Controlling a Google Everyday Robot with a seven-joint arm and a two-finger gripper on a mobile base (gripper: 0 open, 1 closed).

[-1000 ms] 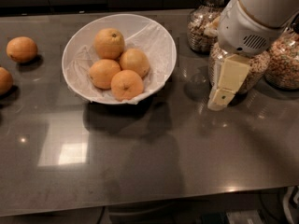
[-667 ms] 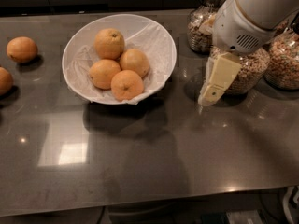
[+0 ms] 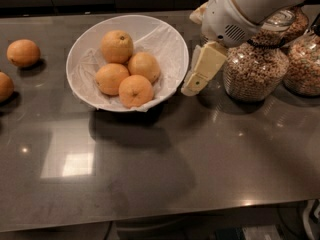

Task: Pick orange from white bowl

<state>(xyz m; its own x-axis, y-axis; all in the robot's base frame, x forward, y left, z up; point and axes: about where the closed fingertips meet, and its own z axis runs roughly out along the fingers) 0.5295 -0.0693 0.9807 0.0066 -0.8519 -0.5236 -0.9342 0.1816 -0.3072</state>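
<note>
Orange [image 3: 117,46] with the dark stem dot sits at the back of the white bowl [image 3: 170,49], on the crinkled white paper lining, touching the fruit in front of it. Three more oranges in the same bowl: one centre-right [image 3: 143,67], one left [image 3: 111,78], one at the front [image 3: 135,91], all packed together. Bowl stands on the dark glossy tabletop [image 3: 175,174], left of centre.

Gripper [image 3: 194,84] hangs just beside the bowl's right rim, outside it, cream-coloured, slanting down to the left with its tip well above the tabletop. Holds nothing. Spread wide open. White arm housing [image 3: 235,14] above it, upper right.

Glass cereal jar [image 3: 255,69] right behind the gripper, second cereal jar [image 3: 302,69] at the right edge. Two loose oranges on the tabletop far left, well apart from the bowl: one further back [image 3: 23,52], one cut by the frame edge [image 3: 4,86].
</note>
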